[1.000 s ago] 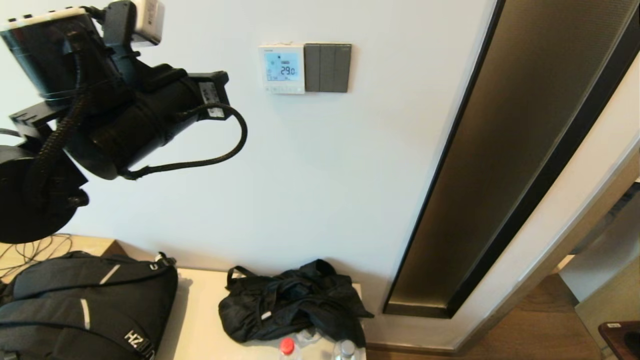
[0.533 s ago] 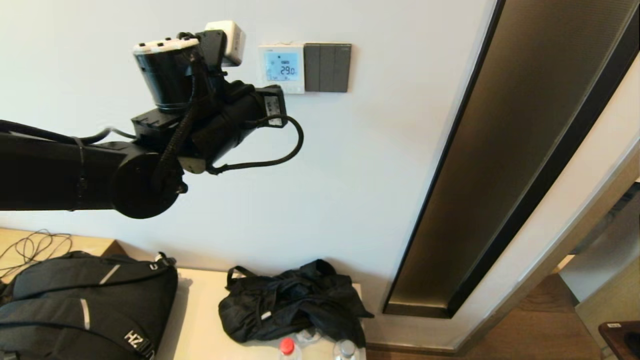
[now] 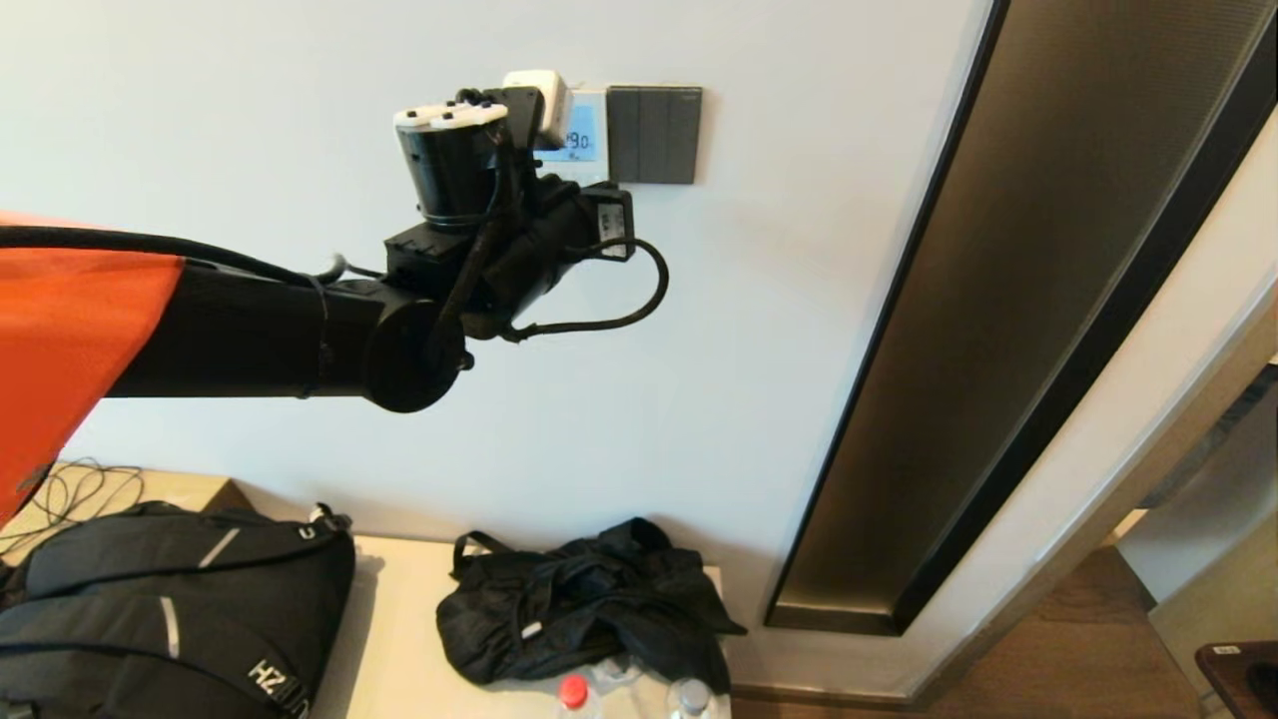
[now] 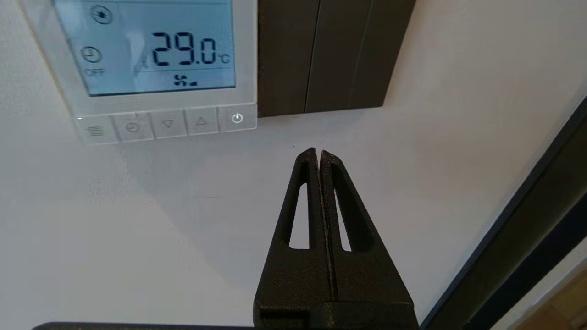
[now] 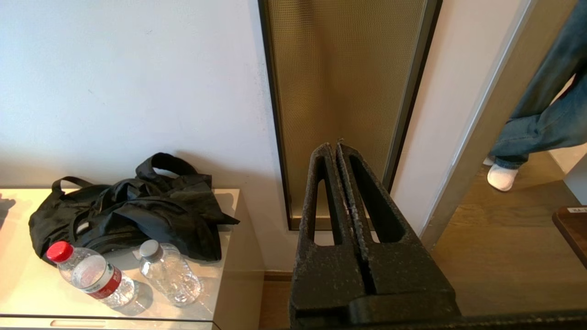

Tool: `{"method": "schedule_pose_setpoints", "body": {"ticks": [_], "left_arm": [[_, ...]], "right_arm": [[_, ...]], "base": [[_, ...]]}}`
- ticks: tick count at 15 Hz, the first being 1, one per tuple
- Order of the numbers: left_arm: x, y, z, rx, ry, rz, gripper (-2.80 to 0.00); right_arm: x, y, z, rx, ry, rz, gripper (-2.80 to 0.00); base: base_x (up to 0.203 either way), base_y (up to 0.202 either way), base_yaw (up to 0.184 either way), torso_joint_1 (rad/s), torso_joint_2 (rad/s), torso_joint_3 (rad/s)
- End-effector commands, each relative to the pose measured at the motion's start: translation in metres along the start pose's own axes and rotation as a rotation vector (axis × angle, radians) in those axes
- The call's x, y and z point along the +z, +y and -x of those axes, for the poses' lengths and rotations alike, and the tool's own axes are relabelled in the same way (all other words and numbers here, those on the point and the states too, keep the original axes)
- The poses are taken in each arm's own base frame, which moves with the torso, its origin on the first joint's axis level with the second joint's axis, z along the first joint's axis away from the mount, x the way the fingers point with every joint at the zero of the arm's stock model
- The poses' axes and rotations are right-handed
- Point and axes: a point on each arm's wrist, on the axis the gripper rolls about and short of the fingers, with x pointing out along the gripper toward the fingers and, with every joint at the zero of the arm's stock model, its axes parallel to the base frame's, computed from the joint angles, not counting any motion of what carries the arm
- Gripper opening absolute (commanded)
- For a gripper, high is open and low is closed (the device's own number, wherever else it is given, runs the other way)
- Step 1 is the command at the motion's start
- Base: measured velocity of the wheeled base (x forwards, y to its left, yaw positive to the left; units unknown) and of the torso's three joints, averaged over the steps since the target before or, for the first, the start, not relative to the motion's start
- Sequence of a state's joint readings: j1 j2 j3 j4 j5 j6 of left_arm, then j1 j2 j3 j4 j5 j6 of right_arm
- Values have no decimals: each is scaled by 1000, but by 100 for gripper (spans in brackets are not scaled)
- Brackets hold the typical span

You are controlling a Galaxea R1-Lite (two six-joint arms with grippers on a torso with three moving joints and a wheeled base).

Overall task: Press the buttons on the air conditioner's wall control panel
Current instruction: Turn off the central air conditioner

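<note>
The white air conditioner control panel is on the wall, and my left wrist hides most of it in the head view. In the left wrist view its lit screen reads 29.0 °C. A row of buttons runs under the screen, ending in the power button. My left gripper is shut and empty. It is close to the wall, just below the panel's corner and to the right of the power button. My right gripper is shut and empty, held low and away from the panel.
A dark grey switch plate sits right beside the panel. A bronze wall panel runs to the right. Below, a cabinet carries a black backpack, a black bag and two bottles. A person's legs stand at the right.
My left arm has swung from the far left to the right and in towards the wall, and its wrist now covers most of the control panel in the head view.
</note>
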State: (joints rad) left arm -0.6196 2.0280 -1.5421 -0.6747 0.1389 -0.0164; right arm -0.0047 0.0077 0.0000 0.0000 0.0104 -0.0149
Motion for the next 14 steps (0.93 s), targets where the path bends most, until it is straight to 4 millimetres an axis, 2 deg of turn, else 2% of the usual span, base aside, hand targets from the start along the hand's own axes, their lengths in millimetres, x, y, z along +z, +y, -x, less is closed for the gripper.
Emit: {"method": "schedule_pose_setpoints", "body": {"ticks": [1,10,14], "left_arm": [[-10,-1,-10,2,8,-1,-280],[-12,18,-28,50,7,-36,-280],[-11,19,-32,53,4,-37,-280]], "right_arm": [[0,0,0,0,3,0,-280],[0,0,0,0,3,0,-280],[0,0,0,0,2,0,-280]], "base": [[0,0,0,0,0,0],[0,0,0,0,0,0],[0,0,0,0,0,0]]}}
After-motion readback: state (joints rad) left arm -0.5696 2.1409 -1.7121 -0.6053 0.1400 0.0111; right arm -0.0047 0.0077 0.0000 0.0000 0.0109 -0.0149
